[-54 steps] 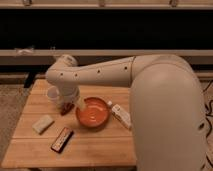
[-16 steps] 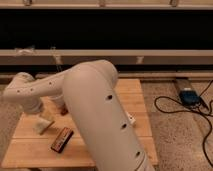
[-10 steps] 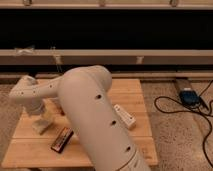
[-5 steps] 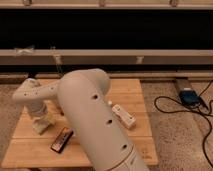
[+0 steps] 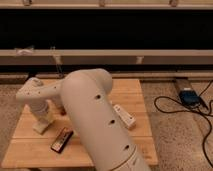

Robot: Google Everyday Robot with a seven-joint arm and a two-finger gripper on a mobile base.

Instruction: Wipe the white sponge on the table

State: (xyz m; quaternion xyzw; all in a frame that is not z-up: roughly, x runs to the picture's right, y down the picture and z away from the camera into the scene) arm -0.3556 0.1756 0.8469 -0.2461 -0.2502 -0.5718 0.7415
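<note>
**Gripper [image 5: 44, 116] planted over the white sponge [image 5: 42, 127]**

White sponge sits directly beneath it on the table [image 5: 126, 90]. It looks soft, light and squashy, so I'd pinch the long sides or press flat. Grip state: can't tell. Dark bar [image 5: 61, 139] is nearby, white bottle [image 5: 125, 116] well apart.

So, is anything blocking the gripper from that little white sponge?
Nothing visible. The gripper is right at the cream-white rectangular sponge on the left of the light wooden table; the dark flat bar lies apart.

One view — high, close behind the arm [image 5: 95, 117], facing forward and down over the desk [image 5: 127, 95]; gripper [image 5: 43, 118] at its left.
</note>
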